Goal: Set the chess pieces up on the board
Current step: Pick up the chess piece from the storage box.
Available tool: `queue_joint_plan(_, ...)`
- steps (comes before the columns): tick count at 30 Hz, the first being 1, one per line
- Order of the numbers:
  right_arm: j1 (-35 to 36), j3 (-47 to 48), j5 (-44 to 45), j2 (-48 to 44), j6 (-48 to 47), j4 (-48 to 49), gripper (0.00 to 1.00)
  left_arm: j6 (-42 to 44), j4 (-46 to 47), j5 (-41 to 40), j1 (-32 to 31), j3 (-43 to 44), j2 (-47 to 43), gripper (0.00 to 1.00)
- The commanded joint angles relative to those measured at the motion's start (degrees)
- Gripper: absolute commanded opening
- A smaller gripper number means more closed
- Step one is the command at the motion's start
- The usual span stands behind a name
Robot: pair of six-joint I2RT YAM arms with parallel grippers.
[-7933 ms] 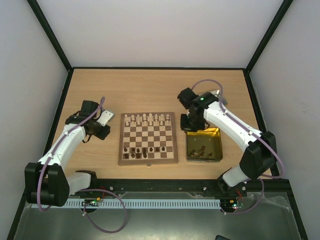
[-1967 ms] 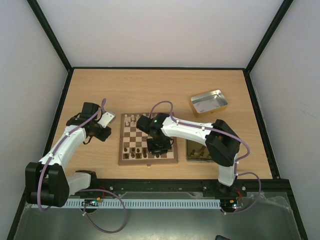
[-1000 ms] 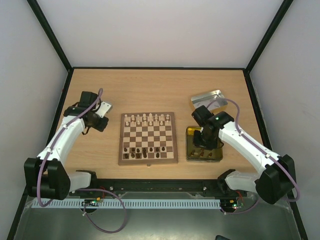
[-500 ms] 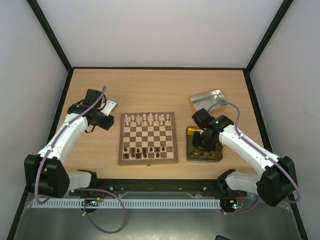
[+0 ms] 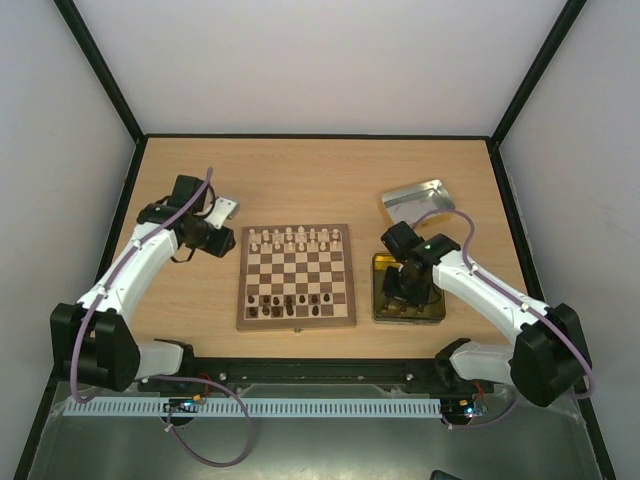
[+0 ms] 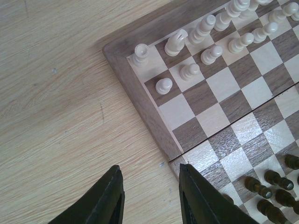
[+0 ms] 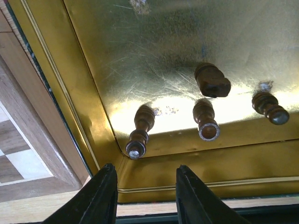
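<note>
Lowered right tool (image 7: 145,182) hovers over dark chess pieces (image 7: 206,119).

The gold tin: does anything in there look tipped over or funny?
No. Four dark brown chess pieces seem to stand upright in the gold tin, scattered near one wall, instead of standing on the board. The right hand hovers open above them.

Middle rows of the board (image 5: 296,270) are clear, plenty of room between the pale pieces (image 5: 290,238) on the far side and the dark pieces (image 5: 290,300) on the near side. In the gold tin (image 7: 140,51) the loose pieces (image 7: 206,120) sit apart, but the corner walls crowd the right pincer (image 7: 145,169).
</note>
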Motion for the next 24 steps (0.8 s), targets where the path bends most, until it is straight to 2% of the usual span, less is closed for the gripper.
queue_joint_plan(1,-0.1,-1.37,0.17,0.39,2.15,2.56,0.33,-0.62,-0.2,2.04,-0.25,1.34,1.1,0.34)
queue_joint_plan(13,-0.04,-0.49,-0.03,3.75,1.73,2.55,0.32,-1.83,0.55,2.99,-0.35,2.51,4.03,0.34)
queue_joint_plan(24,-0.1,0.35,0.42,5.84,0.93,2.25,0.31,-2.4,1.17,2.91,-0.34,1.77,3.14,0.34)
